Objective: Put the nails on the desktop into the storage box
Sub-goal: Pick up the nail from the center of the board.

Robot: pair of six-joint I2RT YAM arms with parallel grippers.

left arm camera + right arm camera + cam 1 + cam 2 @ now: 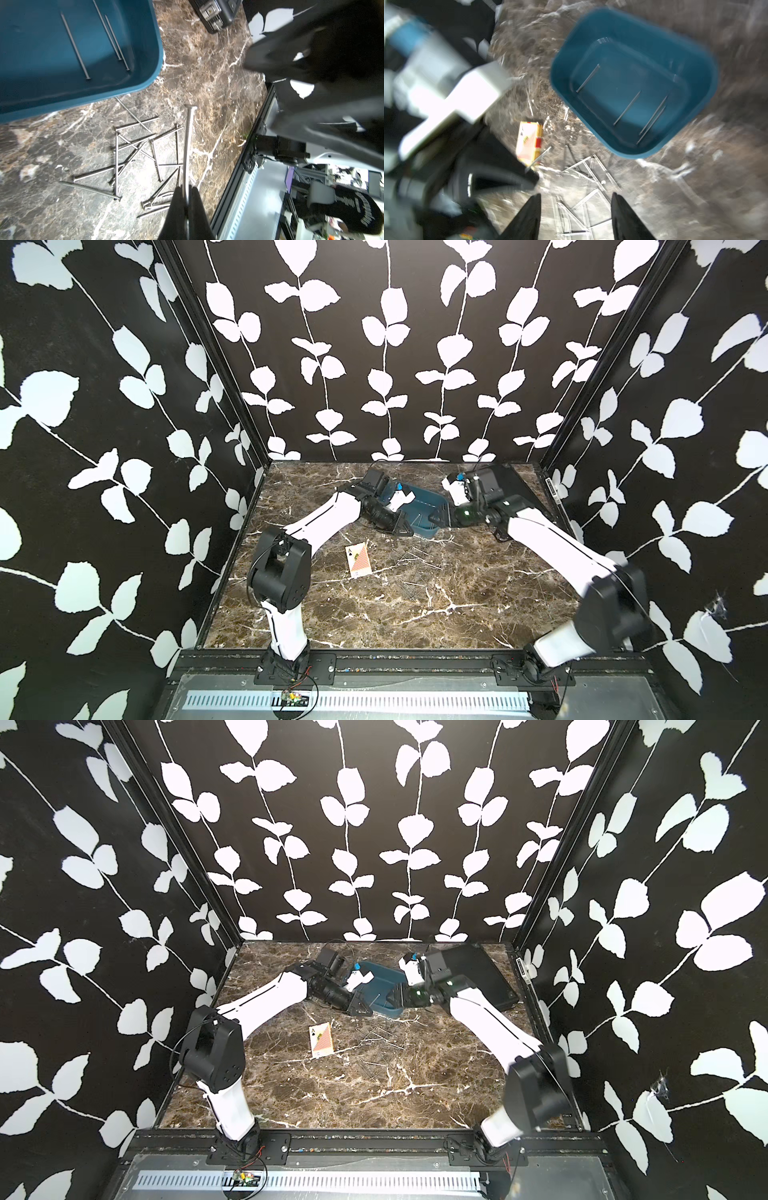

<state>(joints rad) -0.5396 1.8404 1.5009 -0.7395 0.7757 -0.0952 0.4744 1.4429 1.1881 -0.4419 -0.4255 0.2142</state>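
Steel nails [627,108]: four in storage box [562,83], heap [133,158] on worktop [207,62]; left claw [186,190] clamping one nail [188,141], right claw [575,194] spread, empty.

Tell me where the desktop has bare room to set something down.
Bare: the wide strip of desktop from the loose nails to its front edge, and the back left corner behind the left arm. Crowded: the middle, where nails spread between the playing-card box and the storage box.
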